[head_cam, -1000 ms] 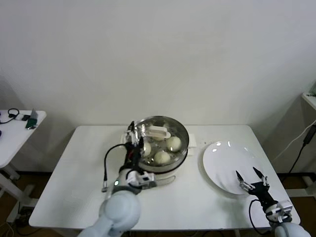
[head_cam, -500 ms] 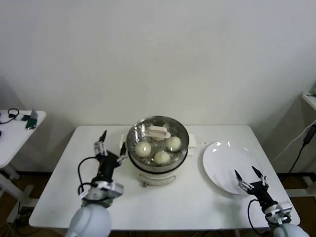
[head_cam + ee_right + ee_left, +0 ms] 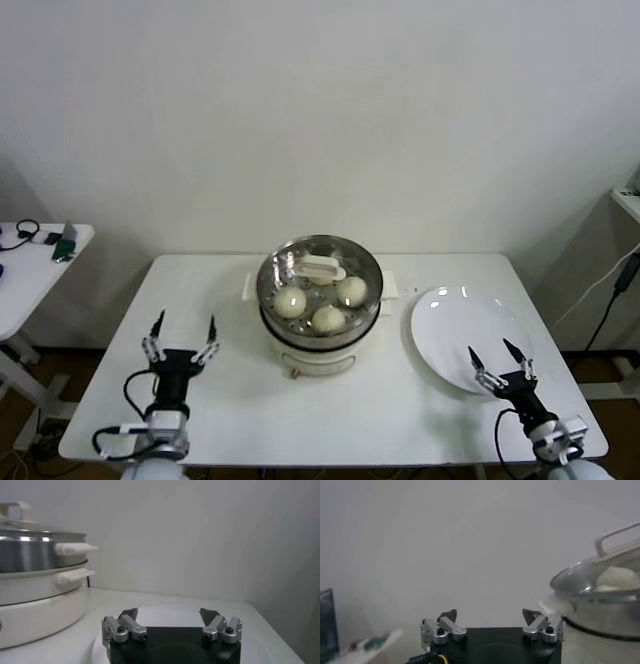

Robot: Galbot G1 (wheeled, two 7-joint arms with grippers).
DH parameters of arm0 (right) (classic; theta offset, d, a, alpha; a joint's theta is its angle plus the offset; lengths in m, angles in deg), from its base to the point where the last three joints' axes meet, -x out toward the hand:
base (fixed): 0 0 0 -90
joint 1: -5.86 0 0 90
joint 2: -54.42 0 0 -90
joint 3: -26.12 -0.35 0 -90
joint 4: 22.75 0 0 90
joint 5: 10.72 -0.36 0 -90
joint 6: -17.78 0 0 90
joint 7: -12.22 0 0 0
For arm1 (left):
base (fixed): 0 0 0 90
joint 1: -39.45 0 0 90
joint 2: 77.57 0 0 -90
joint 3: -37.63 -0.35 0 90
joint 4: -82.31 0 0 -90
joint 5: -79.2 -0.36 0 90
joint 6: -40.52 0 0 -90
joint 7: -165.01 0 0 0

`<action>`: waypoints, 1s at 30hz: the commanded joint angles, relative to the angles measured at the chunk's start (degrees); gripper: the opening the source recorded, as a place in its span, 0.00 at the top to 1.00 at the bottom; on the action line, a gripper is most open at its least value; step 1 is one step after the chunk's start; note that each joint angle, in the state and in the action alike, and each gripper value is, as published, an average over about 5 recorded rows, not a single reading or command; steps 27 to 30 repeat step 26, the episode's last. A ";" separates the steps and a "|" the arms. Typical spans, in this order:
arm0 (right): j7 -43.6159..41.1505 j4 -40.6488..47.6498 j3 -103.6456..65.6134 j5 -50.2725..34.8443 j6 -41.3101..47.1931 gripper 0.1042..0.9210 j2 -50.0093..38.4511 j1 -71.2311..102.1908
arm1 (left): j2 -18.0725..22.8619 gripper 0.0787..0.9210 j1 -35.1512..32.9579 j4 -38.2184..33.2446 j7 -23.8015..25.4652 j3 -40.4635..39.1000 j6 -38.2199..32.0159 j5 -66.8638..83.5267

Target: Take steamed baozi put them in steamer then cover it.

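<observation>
The steamer [image 3: 320,335] stands mid-table, a steel basket on a cream-white base. The glass cover [image 3: 318,268] sits on it with its bar handle up. Three baozi [image 3: 290,302] [image 3: 328,318] [image 3: 350,290] show through the glass. My left gripper [image 3: 181,335] is open and empty, high over the table's front left, well apart from the steamer. In its wrist view the gripper [image 3: 490,615] is beside the steamer [image 3: 605,630] and cover [image 3: 585,577]. My right gripper [image 3: 497,362] is open and empty over the near edge of the white plate [image 3: 450,315]; the right wrist view shows it [image 3: 169,614] with the steamer [image 3: 35,555] farther off.
The white plate is bare, right of the steamer. A small side table [image 3: 40,250] with a few items stands off to the left. The white table [image 3: 400,420] ends close in front of both grippers, and a wall rises behind it.
My left gripper has drawn back from the steamer's left side to the table's front left, staying open. The cover rests on the steamer. The right gripper has shifted only slightly.
</observation>
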 commanded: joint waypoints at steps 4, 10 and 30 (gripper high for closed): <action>0.43 -1.10 0.67 -1.28 -0.54 0.12 0.24 0.52 | 4.60 0.12 -4.26 6.59 3.79 5.58 -10.15 8.68; 0.46 -1.45 0.63 -1.31 -0.77 0.12 0.36 0.70 | 5.00 0.12 -5.52 5.16 4.83 5.33 -10.44 9.47; 0.45 -1.37 -0.38 -0.82 -2.25 0.12 0.94 1.74 | 4.76 0.12 -5.20 4.95 6.21 5.19 -11.58 9.76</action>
